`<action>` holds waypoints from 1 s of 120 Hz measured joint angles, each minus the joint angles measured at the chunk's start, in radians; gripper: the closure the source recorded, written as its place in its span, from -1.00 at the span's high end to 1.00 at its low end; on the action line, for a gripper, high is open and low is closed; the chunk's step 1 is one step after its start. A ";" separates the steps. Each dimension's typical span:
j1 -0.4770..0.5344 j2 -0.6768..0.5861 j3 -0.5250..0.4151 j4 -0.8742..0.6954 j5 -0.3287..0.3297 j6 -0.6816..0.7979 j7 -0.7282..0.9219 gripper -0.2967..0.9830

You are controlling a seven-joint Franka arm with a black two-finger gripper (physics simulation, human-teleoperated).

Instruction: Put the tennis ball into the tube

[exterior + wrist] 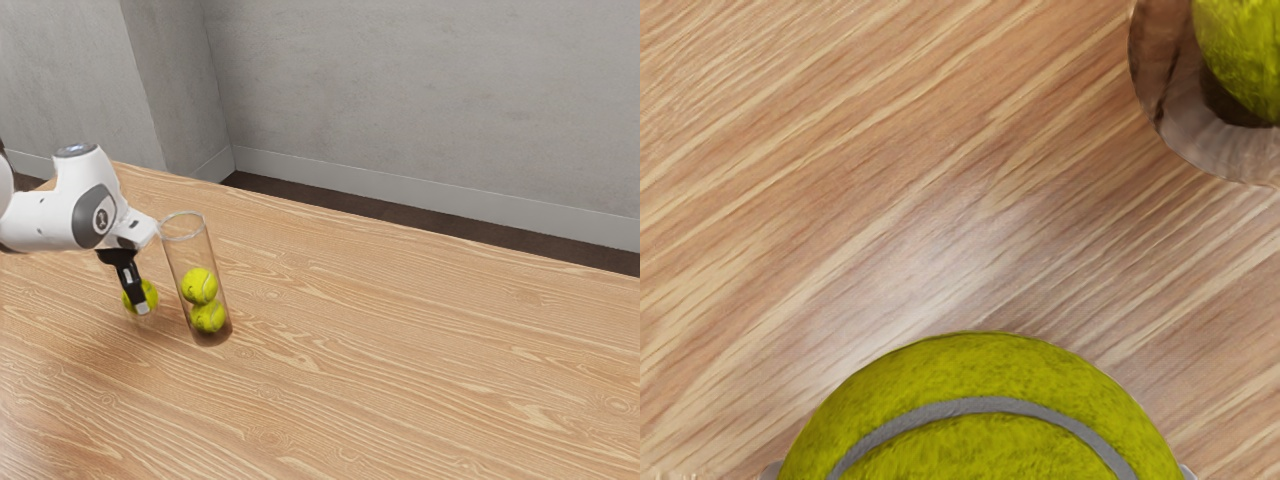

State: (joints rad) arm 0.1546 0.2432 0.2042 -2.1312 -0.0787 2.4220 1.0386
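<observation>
Hand (142, 307), one: clamped on ball (980, 365), likely for lifting. Tube (190, 250), one: stands upright nearby, two balls (200, 286) inside.

Wood-grained table (400, 370) under a clear tube (219, 262)
The tube stands upright on the streaked brown surface; whether the tennis ball (151, 291) beside it touches the wood is unclear.

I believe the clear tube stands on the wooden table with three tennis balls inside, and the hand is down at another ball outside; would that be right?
Not quite: the exterior view shows two balls inside the clear tube, an upper ball and a lower ball. The rest holds: the hand is down at another ball outside.
</observation>
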 joint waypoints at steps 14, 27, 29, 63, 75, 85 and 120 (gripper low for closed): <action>0.000 -0.096 0.000 -0.001 -0.014 -0.056 -0.002 -0.14; -0.001 -0.187 0.001 0.001 -0.021 -0.119 -0.003 -0.10; -0.001 -0.199 0.001 0.003 -0.022 -0.130 -0.003 -0.09; 0.027 -0.299 -0.034 0.117 -0.027 -0.369 -0.018 0.00; 0.005 -0.328 -0.061 0.139 -0.025 -0.437 -0.032 0.01; -0.017 -0.326 -0.084 0.175 -0.025 -0.476 -0.043 0.01; -0.025 -0.194 -0.146 0.323 -0.030 -0.543 -0.076 0.02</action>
State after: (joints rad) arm 0.1298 0.0493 0.0584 -1.8086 -0.1088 1.8790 0.9623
